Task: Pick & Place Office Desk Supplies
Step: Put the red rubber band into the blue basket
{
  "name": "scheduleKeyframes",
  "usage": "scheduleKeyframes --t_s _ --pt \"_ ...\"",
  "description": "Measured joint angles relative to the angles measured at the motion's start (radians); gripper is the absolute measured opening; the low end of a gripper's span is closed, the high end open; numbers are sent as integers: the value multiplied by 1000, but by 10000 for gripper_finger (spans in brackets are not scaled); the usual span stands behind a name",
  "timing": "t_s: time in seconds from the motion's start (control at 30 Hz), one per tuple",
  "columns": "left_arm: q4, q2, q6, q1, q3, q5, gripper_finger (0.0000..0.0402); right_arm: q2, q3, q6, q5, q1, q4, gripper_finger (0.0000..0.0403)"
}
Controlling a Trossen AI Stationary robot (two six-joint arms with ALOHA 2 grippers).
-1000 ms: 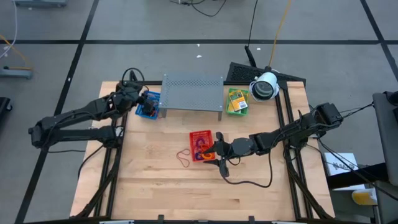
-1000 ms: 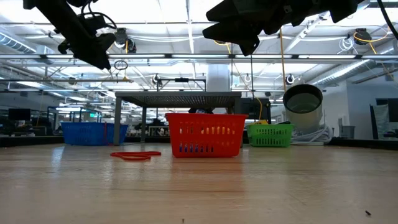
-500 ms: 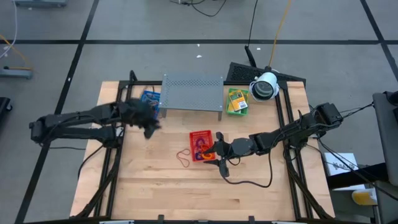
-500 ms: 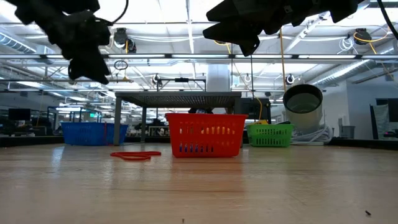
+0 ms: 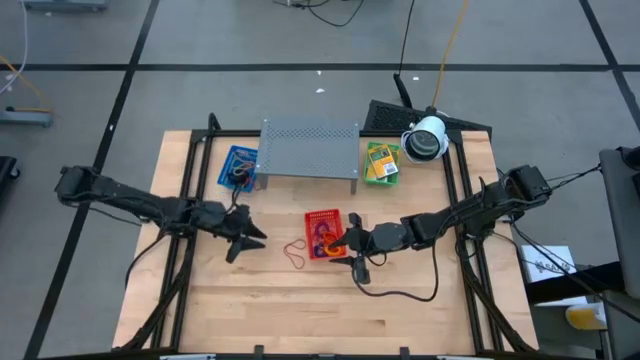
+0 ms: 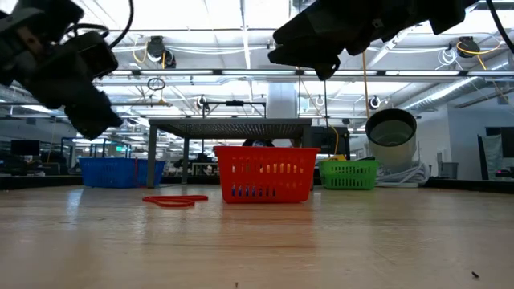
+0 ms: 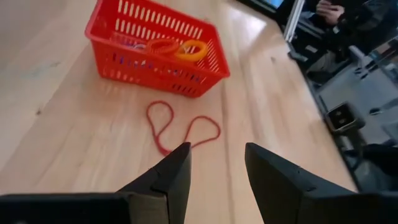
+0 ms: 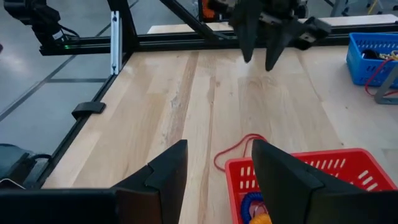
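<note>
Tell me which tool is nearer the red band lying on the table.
Left. The left tool sits open just left of the red band; the right tool is beyond the red basket.

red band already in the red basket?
No. The red band lies on the table beside the red basket, in front of the open left hand.
</note>
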Motion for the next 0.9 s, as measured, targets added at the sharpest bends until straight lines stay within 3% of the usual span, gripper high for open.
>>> scheduleKeyframes --t_s 0.17,0.33,0.53,0.9 --pt "27 0 0 -76 -54 -112 159 0 -20 1 -1 0 0 169" --pt "21 0 32 -120 -63 -149 159 0 -58 8 -1 0 22 169" --pt "22 25 80 -151 -63 -202 186 0 -99 146 20 -2 37 169" --pt "169 274 141 -158 -63 -391 262 1 -123 150 111 -2 152 169"
